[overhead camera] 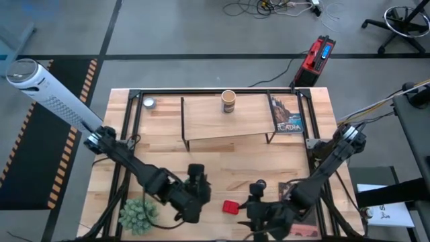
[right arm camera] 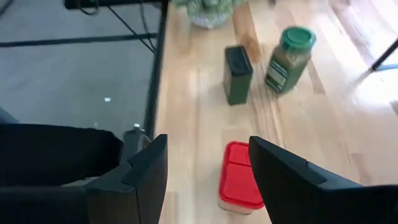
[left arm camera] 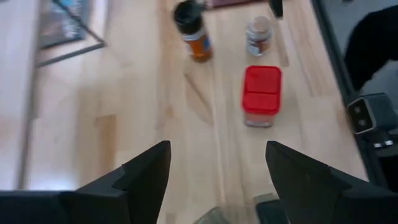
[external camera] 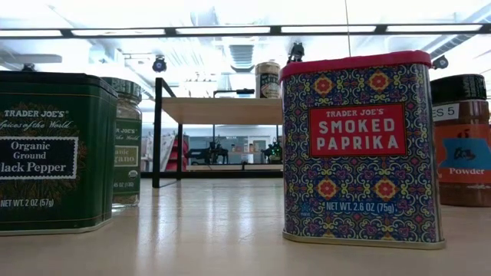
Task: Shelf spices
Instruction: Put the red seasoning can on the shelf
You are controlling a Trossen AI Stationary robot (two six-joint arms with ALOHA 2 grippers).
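The shelf [overhead camera: 225,131] stands at the table's far side with a tan cylinder [overhead camera: 228,102] upright on its board. The other spices stand upright on the tabletop near the front edge: a red-lidded paprika tin [overhead camera: 231,207] [external camera: 360,146], a dark pepper tin [right arm camera: 237,73] [external camera: 50,149], a green-lidded jar [right arm camera: 289,56], a dark-lidded brown jar [left arm camera: 193,31] and a small pale jar [left arm camera: 258,34]. My left gripper [left arm camera: 217,152] hangs open above the table, left of the red tin. My right gripper [right arm camera: 208,146] hangs open just right of and above that tin, touching nothing.
A fuzzy green plant ball [overhead camera: 138,214] sits at the near left corner. A picture-cover book [overhead camera: 287,115] lies at the shelf's right end and another book [overhead camera: 295,195] lies under my right arm. A small round thing [overhead camera: 148,103] sits at the shelf's far left.
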